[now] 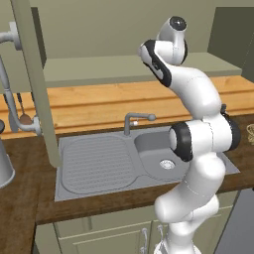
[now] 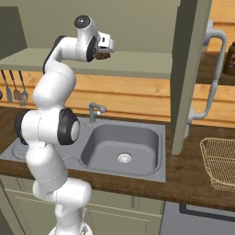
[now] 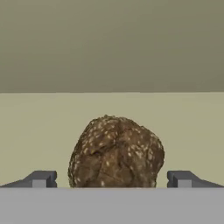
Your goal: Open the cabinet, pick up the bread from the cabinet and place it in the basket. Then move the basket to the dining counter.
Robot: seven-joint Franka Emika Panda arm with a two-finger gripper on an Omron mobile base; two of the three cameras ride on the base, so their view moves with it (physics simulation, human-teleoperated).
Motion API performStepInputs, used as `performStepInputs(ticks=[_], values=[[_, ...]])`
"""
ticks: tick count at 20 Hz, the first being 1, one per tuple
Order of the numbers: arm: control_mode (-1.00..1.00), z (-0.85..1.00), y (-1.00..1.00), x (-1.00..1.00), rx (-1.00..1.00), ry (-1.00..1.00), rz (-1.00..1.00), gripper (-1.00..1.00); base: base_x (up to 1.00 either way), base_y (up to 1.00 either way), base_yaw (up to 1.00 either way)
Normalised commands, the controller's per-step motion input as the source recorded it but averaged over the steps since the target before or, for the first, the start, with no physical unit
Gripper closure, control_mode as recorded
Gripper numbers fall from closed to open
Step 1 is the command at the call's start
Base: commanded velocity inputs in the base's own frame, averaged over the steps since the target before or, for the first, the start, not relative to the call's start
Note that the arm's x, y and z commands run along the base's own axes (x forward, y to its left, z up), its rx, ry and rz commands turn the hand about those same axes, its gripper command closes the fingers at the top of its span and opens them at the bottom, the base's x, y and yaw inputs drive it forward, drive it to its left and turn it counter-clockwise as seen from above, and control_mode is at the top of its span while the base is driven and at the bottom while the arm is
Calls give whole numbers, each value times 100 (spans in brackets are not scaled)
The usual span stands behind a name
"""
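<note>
The cabinet stands open, with its doors [image 2: 190, 73] [image 1: 37, 84] swung out to both sides of the pale green shelf [image 2: 137, 64] [image 1: 99, 67]. On that shelf lies the bread [image 3: 116, 153], a round dark brown seeded loaf, also seen as a brown lump [image 2: 102, 55] at the hand. My gripper [image 3: 111, 180] [image 2: 103, 49] is open, one fingertip [image 3: 41, 179] on each side of the loaf, apart from it. The woven basket [image 2: 220, 163] [image 1: 250, 134] sits on the worktop, right of the sink. The dining counter is out of view.
A grey sink [image 2: 121, 149] [image 1: 158, 151] with a faucet [image 2: 94, 110] lies below the arm in the dark wood worktop [image 2: 183, 179]. Utensils [image 2: 16, 92] hang on the wall at left. Long silver handles [image 2: 213, 73] stick out from the open doors.
</note>
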Motion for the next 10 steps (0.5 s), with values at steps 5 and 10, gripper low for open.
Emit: performStepInputs(ticks=[5,10], values=[[-100,0,0,40,-1,0,0,-100,0,0,0],[-100,-9,0,45,-2,1,0,-100,0,0,0]])
